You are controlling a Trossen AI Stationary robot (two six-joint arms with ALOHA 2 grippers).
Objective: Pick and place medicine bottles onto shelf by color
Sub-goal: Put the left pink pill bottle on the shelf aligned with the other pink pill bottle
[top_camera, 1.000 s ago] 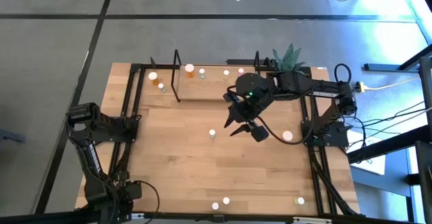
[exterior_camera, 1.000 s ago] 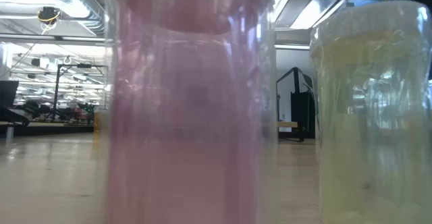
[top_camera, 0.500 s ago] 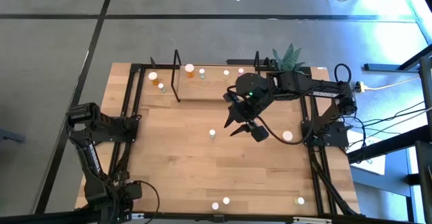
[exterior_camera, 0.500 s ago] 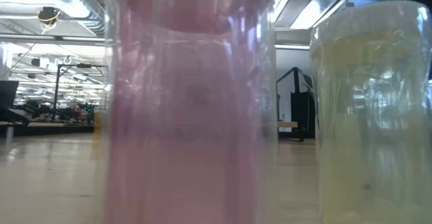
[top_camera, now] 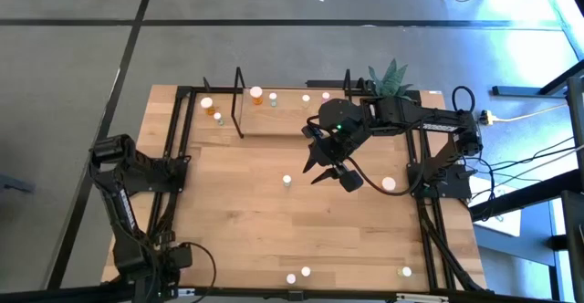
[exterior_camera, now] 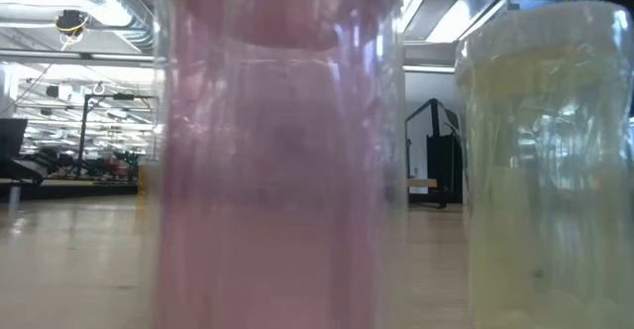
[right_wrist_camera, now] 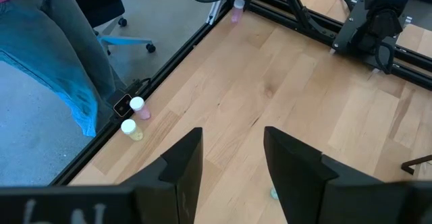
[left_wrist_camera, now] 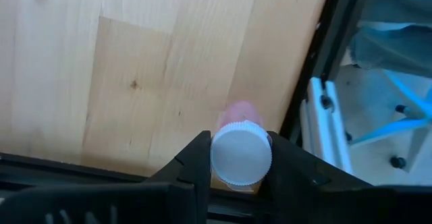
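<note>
The left pincer [left_wrist_camera: 236, 166] is clamped on a pink medicine bottle [left_wrist_camera: 241, 158], its two dark fingers pressed against either side of the white cap, at the left edge of the desk [top_camera: 255, 212] beside the black frame rail [left_wrist_camera: 317, 69]; gripping at the cap looks meant to keep the tiny bottle upright for lifting. The right pincer [top_camera: 324, 168] hangs over the middle of the desk with its jaws standing apart and nothing between them, just right of a green-bodied bottle [top_camera: 286, 181] that appears to be its next pick.

The shelf [top_camera: 283, 111] sits at the far edge, already carrying an orange bottle [top_camera: 256, 94] toward its left end and a pink one [top_camera: 325, 96] toward the right. Two more bottles [top_camera: 212, 109] stand left of the shelf's black upright loop [top_camera: 237, 102], outside it. Others wait at the near edge [top_camera: 298, 274] and near right corner [top_camera: 406, 271].

A potted plant [top_camera: 391, 77] crowds the shelf's far right end, and the uprights narrow any approach from the sides. The table-height camera is blocked by a pink and a yellow bottle [exterior_camera: 540, 161] directly before it.
</note>
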